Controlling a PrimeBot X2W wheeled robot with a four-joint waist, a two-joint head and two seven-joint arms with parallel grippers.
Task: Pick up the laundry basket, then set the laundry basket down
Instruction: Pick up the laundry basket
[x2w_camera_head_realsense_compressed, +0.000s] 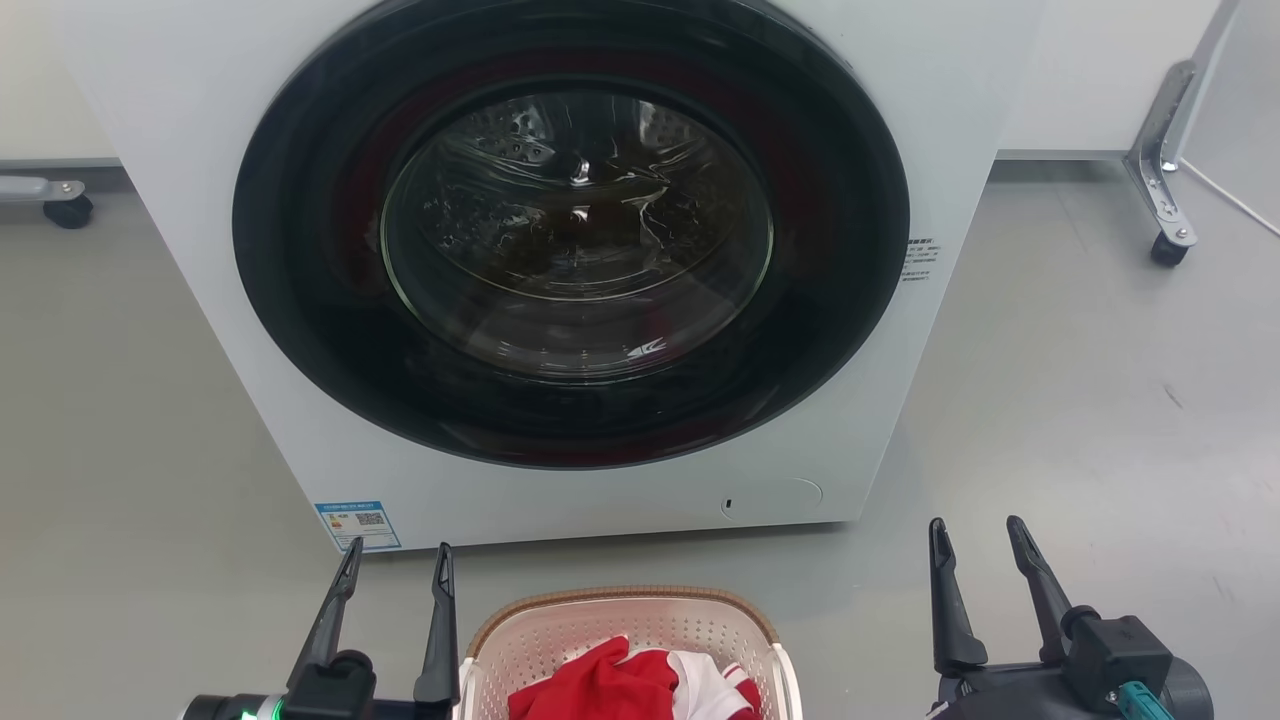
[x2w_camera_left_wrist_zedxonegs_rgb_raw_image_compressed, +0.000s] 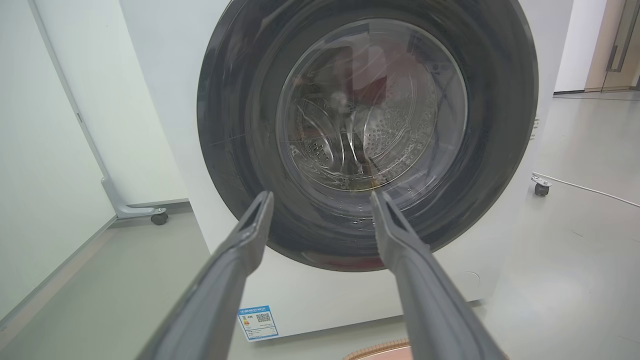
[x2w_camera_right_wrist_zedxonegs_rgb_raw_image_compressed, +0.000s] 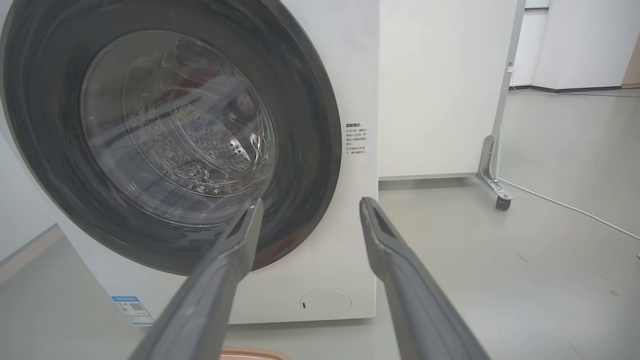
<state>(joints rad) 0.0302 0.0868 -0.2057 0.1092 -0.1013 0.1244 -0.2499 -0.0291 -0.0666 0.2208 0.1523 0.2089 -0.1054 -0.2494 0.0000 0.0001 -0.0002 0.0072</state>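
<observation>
Cream laundry basket (x2w_camera_head_realsense_compressed: 620, 597), cut off below, sits between left hand (x2w_camera_head_realsense_compressed: 399, 548) and right hand (x2w_camera_head_realsense_compressed: 976, 524), both spread.

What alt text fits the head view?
The left gripper and right gripper, both open, sit either side of a cream laundry basket holding red and white clothes, on a grey floor before a white washing machine with a dark round glass door.

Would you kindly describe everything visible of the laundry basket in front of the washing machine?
The cream-white perforated plastic laundry basket has a brown woven-look rim and rounded corners. It sits upright on the grey floor, before the white washing machine, holding red and white cloth. The open left end effector stands beside it, not gripping.
</observation>
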